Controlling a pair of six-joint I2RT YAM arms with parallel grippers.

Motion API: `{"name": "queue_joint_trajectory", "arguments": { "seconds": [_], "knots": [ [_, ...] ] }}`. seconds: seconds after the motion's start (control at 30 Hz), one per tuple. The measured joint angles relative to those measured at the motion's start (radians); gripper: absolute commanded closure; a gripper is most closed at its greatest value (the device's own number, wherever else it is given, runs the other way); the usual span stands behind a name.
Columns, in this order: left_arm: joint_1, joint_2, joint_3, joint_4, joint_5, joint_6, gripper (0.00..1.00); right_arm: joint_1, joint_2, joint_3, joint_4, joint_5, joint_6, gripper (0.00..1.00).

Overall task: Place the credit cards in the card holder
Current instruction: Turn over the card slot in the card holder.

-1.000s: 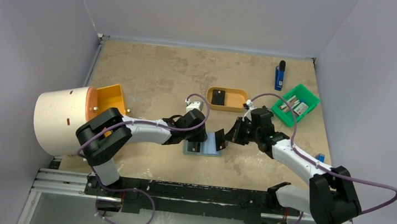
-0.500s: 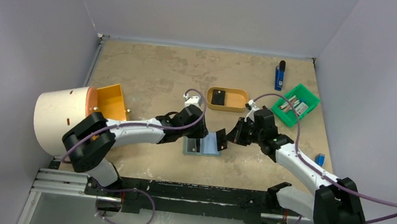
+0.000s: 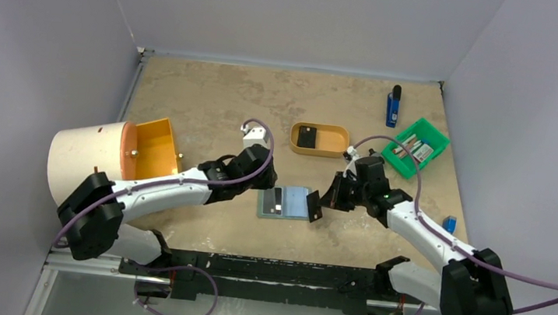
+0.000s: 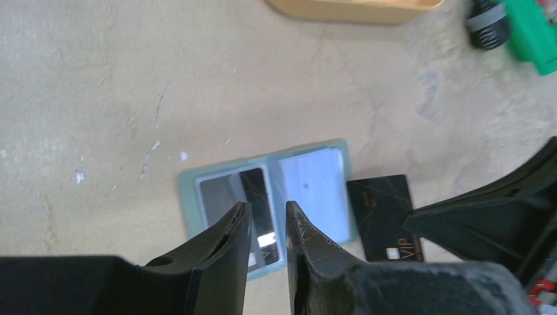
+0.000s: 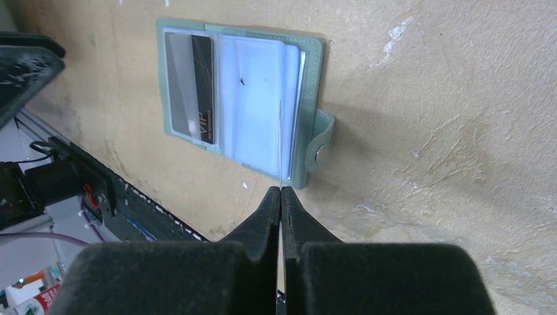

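Card holder (image 3: 284, 203): lies open flat on table, black card (image 5: 202, 85) in pocket far from snap tab.
Tan oval tray (image 3: 319, 140): sits beyond card holder, apart.
Right gripper (image 5: 280, 190): clamped on black VIP card (image 4: 381, 213) at card holder's snap-tab edge.
Left gripper (image 4: 266, 207): hovers over card holder, jaws slightly apart, empty.

L tool (image 4: 267, 205) ajar | card holder (image 4: 309, 187) open flat | blk card (image 4: 384, 207) just beside
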Motion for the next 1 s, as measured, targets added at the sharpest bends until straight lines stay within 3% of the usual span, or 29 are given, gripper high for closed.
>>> {"name": "queue_joint_trajectory", "arguments": {
  "seconds": [0.7, 1.0],
  "knots": [
    [0.0, 0.173, -0.041, 0.1, 0.096, 0.008, 0.79, 0.0, 0.095, -0.013, 0.072, -0.072, 0.0, 1.0],
    [0.0, 0.201, -0.039, 0.131, 0.151, 0.01, 0.69, 0.0, 0.07, -0.034, 0.137, -0.122, 0.015, 1.0]
  ]
}}
